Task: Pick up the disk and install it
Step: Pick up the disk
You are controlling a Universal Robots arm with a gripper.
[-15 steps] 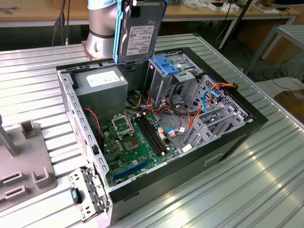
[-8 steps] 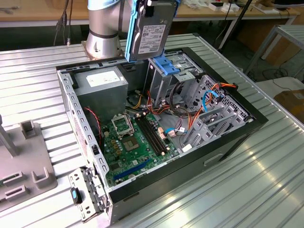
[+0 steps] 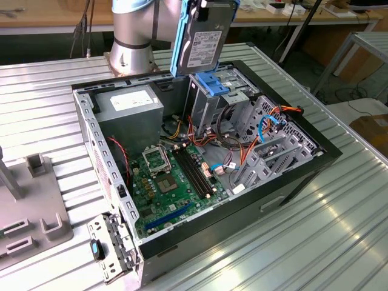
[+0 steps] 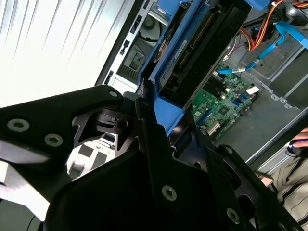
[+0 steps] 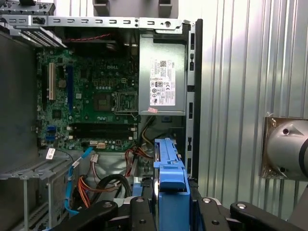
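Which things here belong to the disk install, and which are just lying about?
In the job: disk, gripper shut on it, open computer case, drive cage.
Lying about: grey fixture, metal bracket with blue tab.

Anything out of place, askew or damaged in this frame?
A loose-looking grey metal bracket with a blue tab lies tilted on the table, by the open case's corner at the exterior view's lower left. The disk hangs upright over the case; no damage shows.
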